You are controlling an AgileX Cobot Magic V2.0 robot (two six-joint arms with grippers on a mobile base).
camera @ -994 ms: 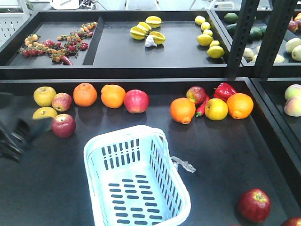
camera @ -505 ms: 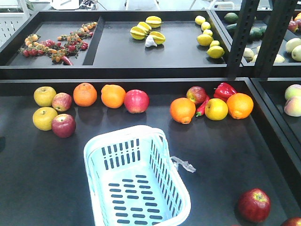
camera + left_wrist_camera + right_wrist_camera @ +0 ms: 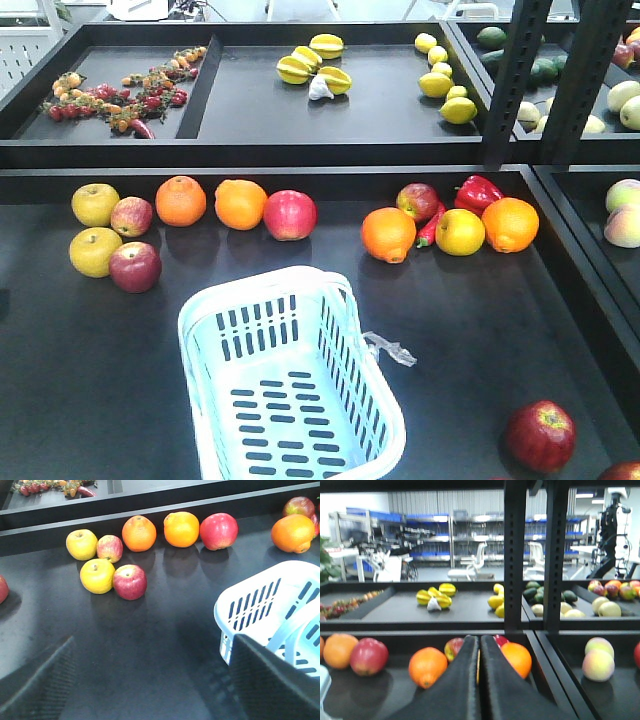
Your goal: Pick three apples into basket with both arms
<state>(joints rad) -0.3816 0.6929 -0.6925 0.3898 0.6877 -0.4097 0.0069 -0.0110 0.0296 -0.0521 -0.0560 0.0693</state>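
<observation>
The pale blue-white basket point(image 3: 265, 325) stands empty at the front middle of the lower shelf; its corner shows as the basket point(image 3: 260, 600) in the left wrist view. Dark red apples lie at the left point(image 3: 135, 266), in the back row point(image 3: 290, 215) and at the front right point(image 3: 540, 436). Neither arm shows in the front view. My left gripper point(image 3: 155, 680) is open, nothing between its fingers point(image 3: 40, 685), hovering over bare shelf short of an apple point(image 3: 130, 582). My right gripper point(image 3: 480, 639) is shut and empty, pointing at the back-right fruit cluster.
Yellow apples point(image 3: 95, 251), oranges point(image 3: 180, 200) and a smaller reddish apple point(image 3: 131, 216) crowd the left group. An orange point(image 3: 388, 234), a red pepper point(image 3: 478, 190) and another apple point(image 3: 418, 201) sit back right. A black upright post point(image 3: 515, 80) rises at the right. Clear film point(image 3: 390, 349) lies beside the basket.
The blurred left arm seen at the left edge of the front view a second ago has moved out of that view. The fruit and basket have not moved.
</observation>
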